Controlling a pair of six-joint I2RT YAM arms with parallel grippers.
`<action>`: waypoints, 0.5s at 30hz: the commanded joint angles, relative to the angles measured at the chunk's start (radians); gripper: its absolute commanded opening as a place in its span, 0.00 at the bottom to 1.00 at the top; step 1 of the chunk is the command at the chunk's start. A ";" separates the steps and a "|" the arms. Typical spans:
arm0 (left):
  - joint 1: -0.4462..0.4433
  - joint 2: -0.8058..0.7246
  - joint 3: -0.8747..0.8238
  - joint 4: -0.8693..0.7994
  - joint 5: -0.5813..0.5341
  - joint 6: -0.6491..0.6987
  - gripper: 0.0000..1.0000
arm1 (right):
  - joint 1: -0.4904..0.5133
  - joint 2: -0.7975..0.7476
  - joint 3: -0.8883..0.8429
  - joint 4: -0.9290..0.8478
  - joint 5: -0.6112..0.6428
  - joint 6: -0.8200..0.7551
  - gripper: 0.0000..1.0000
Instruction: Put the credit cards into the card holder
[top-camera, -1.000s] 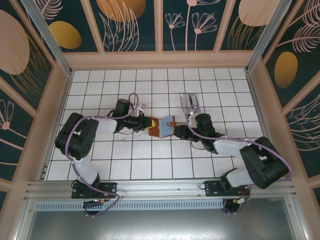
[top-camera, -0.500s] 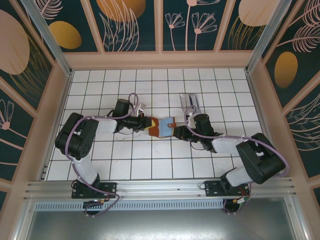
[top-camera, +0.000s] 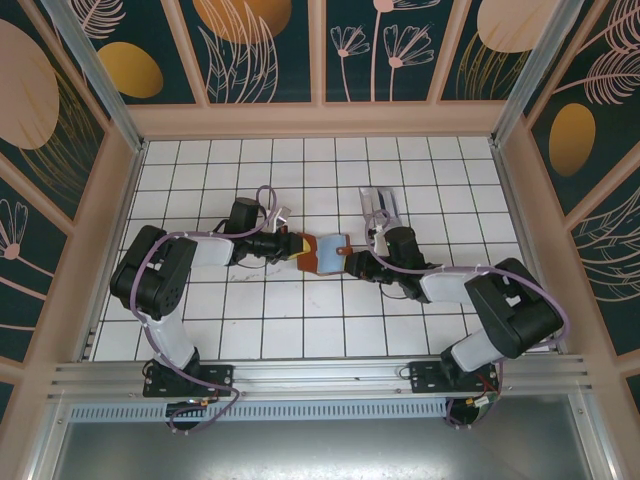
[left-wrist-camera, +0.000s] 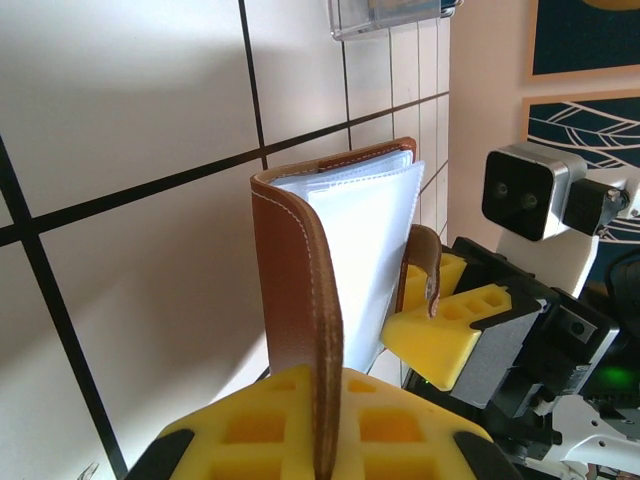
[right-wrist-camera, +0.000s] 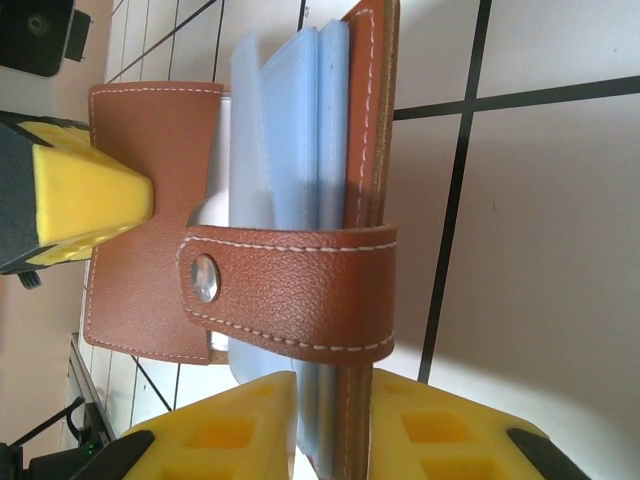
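Brown leather card holder (top-camera: 312, 258) is held mid-table above the white tiled table (top-camera: 250, 320), spread open with its clear sleeves (right-wrist-camera: 285, 130) fanned out and the snap tab (right-wrist-camera: 290, 290) lying across them. Left gripper (top-camera: 293, 246) is pinched tight on one cover and right gripper (top-camera: 354, 262) is part open around the other. Credit cards (top-camera: 381, 205) lie just behind the right gripper, not touching the holder.

Brown card holder (left-wrist-camera: 300, 280) edge-on in the left claw (left-wrist-camera: 325, 405), clear sleeves (left-wrist-camera: 365, 250) toward the right claw (left-wrist-camera: 440, 305).
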 joint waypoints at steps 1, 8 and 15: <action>0.003 -0.006 -0.005 0.041 0.024 -0.008 0.00 | 0.010 0.025 0.035 0.050 -0.022 -0.003 0.24; 0.003 -0.002 -0.005 0.044 0.024 -0.010 0.00 | 0.030 0.049 0.052 0.053 -0.027 -0.006 0.27; 0.003 0.008 -0.008 0.046 0.019 -0.013 0.00 | 0.038 0.070 0.066 0.051 -0.032 -0.024 0.40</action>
